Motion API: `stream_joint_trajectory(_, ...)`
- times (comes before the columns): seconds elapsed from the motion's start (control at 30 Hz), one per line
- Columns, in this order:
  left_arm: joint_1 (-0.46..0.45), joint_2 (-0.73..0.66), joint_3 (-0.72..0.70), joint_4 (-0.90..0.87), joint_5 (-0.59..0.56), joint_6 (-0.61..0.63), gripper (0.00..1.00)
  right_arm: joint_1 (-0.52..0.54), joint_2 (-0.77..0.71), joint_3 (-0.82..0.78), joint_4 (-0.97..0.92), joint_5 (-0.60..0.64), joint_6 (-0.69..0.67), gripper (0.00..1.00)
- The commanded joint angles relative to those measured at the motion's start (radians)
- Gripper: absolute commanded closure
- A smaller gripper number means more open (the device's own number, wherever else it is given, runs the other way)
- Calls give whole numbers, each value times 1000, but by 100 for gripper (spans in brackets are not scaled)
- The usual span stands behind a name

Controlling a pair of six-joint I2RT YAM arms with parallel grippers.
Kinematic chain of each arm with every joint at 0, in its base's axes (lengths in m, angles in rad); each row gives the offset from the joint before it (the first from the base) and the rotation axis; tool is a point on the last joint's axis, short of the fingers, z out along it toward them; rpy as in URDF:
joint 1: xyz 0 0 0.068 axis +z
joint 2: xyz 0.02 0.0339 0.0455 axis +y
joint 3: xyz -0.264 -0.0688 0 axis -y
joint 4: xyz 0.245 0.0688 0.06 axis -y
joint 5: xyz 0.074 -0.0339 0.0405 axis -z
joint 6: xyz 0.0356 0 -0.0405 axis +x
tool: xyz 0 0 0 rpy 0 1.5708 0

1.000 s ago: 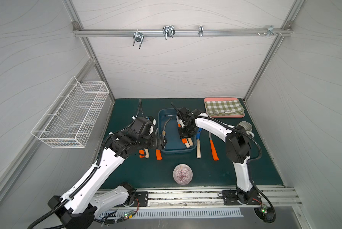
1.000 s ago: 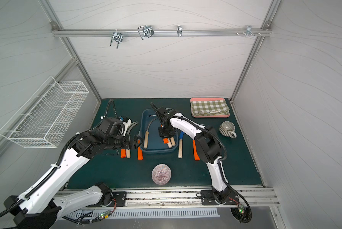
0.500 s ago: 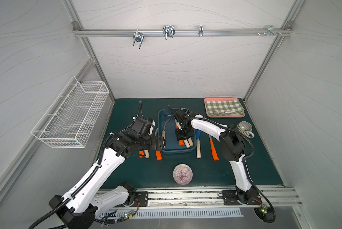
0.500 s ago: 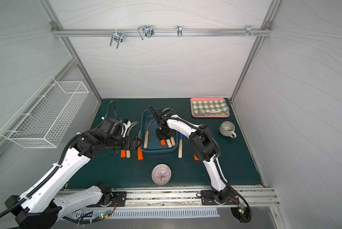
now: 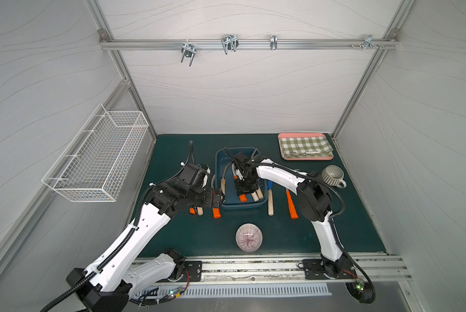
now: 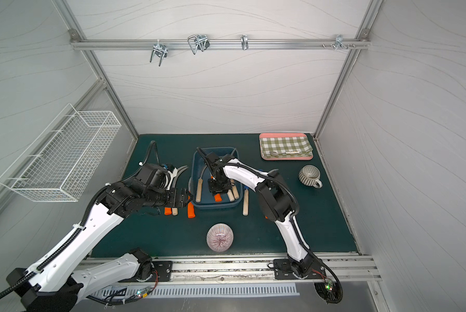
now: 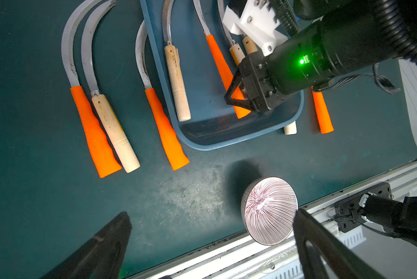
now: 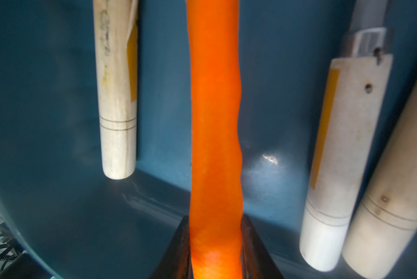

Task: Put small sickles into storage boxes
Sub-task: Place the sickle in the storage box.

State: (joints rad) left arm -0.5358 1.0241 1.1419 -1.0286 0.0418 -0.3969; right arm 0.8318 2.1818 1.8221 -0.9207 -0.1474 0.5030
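Right pincer [image 8: 215,218] clamps 1 orange sickle [image 8: 214,108] (inside tub [image 8: 45,96]).

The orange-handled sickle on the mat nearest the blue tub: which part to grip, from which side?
Probably the handle, butt end, from straight above, jaws across: it lies flat and pokes past the tub corner, while the blade hugs its wall.

Robot lab cell: white panel walls [image 5: 226,94], aluminium frame [image 5: 248,44], green mat [image 5: 199,235].
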Motion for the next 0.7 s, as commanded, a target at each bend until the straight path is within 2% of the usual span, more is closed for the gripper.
stream_joint_trajectory(0.0, 8, -10, 9, 1, 7, 7, 1, -10, 8, 26, 9, -43, 20, 56)
stream_joint_trajectory(0.1, 7, -1, 13, 12, 12, 10, 1, -32, -21, 22, 10, -49, 22, 40)
stream_joint_trajectory(0.3, 7, 32, 28, 44, 35, 7, 1, -114, -74, 21, -27, -35, -10, 14)
stream_joint_trajectory(0.37, 7, 39, 30, 52, 39, 7, 1, -144, -80, 20, -40, -22, -27, 11)
stream_joint_trajectory(0.47, 7, 49, 28, 62, 42, 4, 1, -186, -73, 22, -47, -15, -49, 1)
stream_joint_trajectory(0.67, 7, 63, 22, 74, 44, 3, 1, -208, -12, 70, -56, -11, -90, 1)
